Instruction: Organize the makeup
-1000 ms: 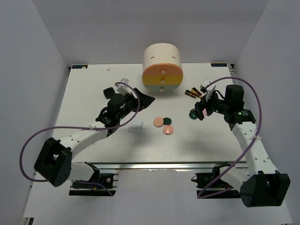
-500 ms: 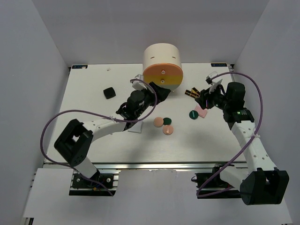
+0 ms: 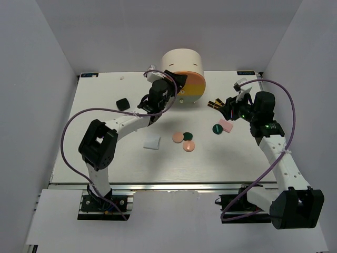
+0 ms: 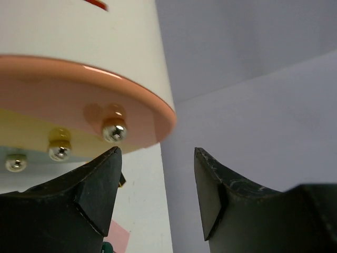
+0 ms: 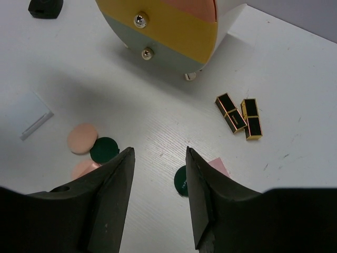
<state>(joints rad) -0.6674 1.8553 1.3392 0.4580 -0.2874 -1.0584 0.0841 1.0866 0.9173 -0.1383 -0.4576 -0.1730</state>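
Beside cabinet, lipstick tubes lengthwise toward it; left pincer, right pincer agape, empty

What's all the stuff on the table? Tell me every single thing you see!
cabinet: one, cream with orange, yellow and pale blue drawers, back middle of the table
pink discs: two, pink, middle of the table
green discs: two, dark green, one by the pink discs, one further right
pink compact: one, pink square, beside the right green disc
white compact: one, white, left of the discs
black compact: one, black, back left
lipstick tubes: two, black and gold, right of the cabinet
table: one, white, under everything
left gripper: one, black, open, at the cabinet's top drawer knob
right gripper: one, black, open, near the lipstick tubes
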